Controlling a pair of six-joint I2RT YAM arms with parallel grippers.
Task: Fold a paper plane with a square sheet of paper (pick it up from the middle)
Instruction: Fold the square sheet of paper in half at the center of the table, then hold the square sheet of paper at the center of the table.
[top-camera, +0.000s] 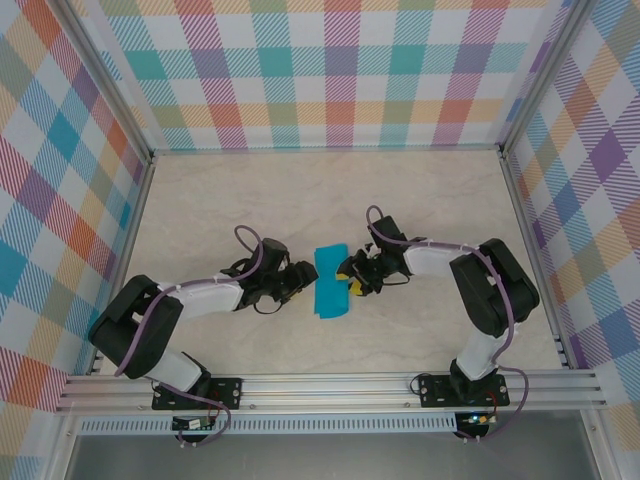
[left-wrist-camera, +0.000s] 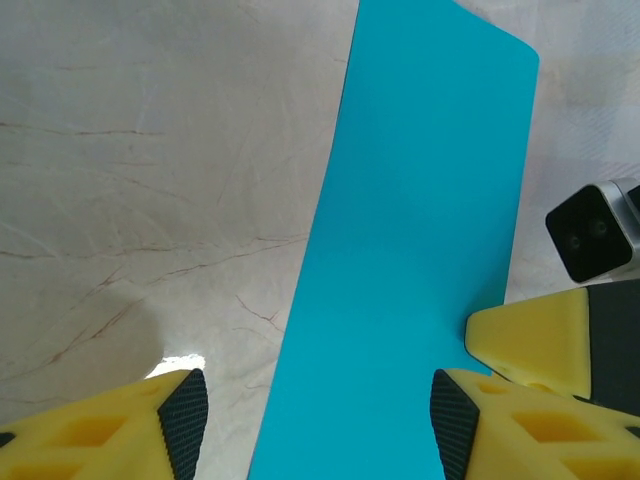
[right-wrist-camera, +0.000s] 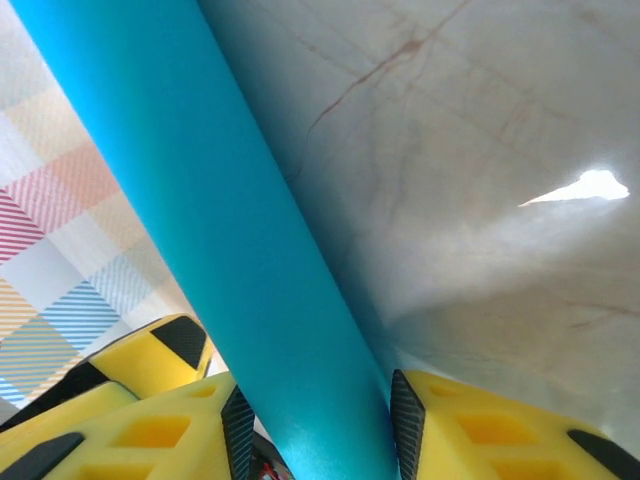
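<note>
The square sheet of paper (top-camera: 329, 285) is teal-blue and lies as a narrow strip on the table between my two grippers. My left gripper (top-camera: 300, 284) is at its left edge. In the left wrist view the left gripper (left-wrist-camera: 318, 425) is open and straddles the sheet (left-wrist-camera: 420, 220); its left pad (left-wrist-camera: 185, 420) stands clear of the paper's edge. My right gripper (top-camera: 353, 282) is at the sheet's right edge. In the right wrist view the right gripper (right-wrist-camera: 318, 430) has both pads against the sheet (right-wrist-camera: 220, 230), which bows up between them.
The pale marble-look table (top-camera: 250, 200) has free room behind the paper. Plaid walls (top-camera: 330, 70) close in the back and both sides. An aluminium rail (top-camera: 330, 388) runs along the near edge. The grippers' fingers are a few centimetres apart.
</note>
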